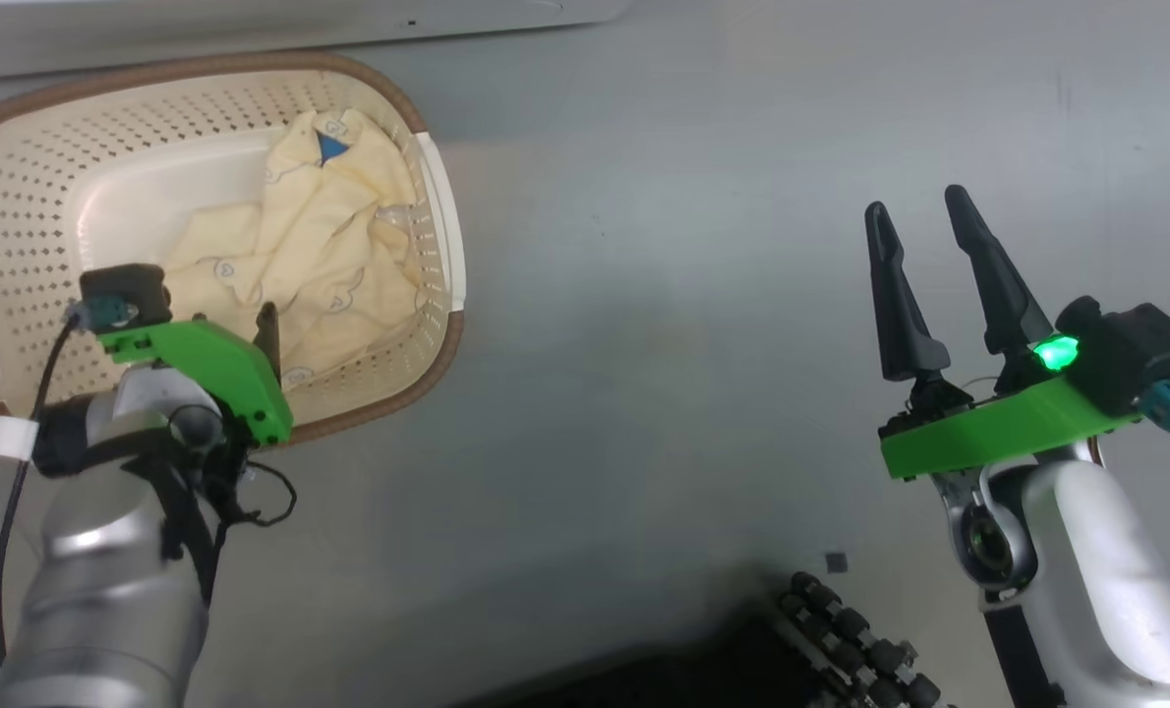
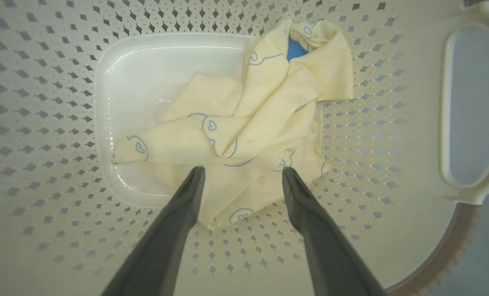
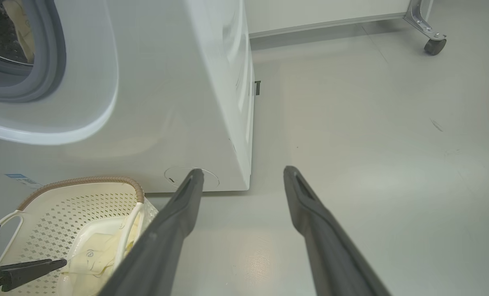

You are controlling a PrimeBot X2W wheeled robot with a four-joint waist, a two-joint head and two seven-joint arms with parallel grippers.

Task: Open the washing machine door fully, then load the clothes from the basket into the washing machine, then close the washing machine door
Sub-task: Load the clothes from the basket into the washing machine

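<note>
The cream perforated basket [image 1: 44, 197] sits on the floor at the upper left, with the pale yellow clothes [image 1: 320, 246] crumpled in its right half. My left gripper [image 1: 251, 339] points down into the basket. In the left wrist view it [image 2: 242, 170] stands open just above the clothes [image 2: 244, 123], touching nothing. My right gripper [image 1: 916, 204] hangs open over bare floor, empty. Its wrist view shows the washing machine [image 3: 166, 102] with the grey gasket [image 3: 47, 53] of its open mouth uncovered and cream fabric inside the drum [image 3: 20, 28]. The washing machine door is out of view.
The basket [image 3: 63, 205] stands right against the machine's front. A white handle [image 2: 474, 107] sticks out from the basket's side. A caster [image 3: 433, 43] of a frame stands far off on the grey floor. Part of my dark base [image 1: 841, 629] shows at the bottom.
</note>
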